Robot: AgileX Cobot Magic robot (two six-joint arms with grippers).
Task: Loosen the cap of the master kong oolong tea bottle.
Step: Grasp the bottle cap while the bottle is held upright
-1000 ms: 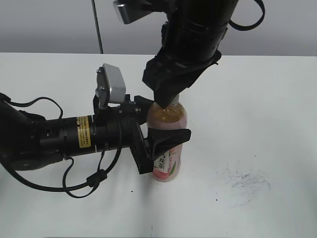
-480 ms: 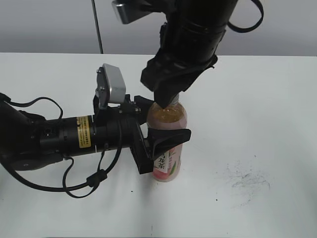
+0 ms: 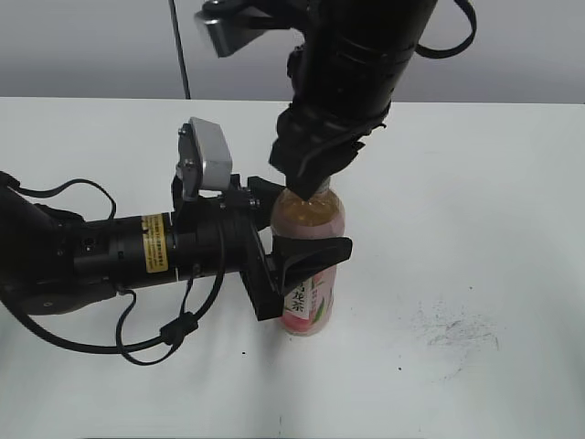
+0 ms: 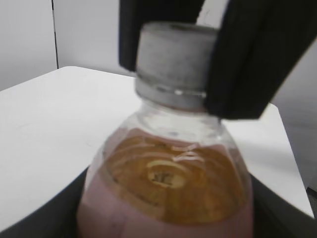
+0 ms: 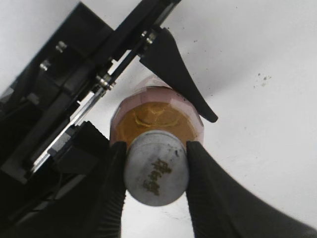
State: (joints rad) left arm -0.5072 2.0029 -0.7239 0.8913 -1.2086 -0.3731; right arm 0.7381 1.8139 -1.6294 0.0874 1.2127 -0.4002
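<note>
Reaching straight down, the right end effector (image 5: pixel 155 171) grips the cap (image 5: pixel 156 168) on both sides.

Even, bright overhead light; soft shadows on table (image 3: pixel 475 183); left wrist view blurry up close.

White desk (image 3: pixel 494 210) lay under grey wall (image 3: pixel 91 46), thin dark vertical pole (image 3: pixel 179 50) stood behind, grey scuff marks (image 3: pixel 454 329) smudged the desk's right side
</note>
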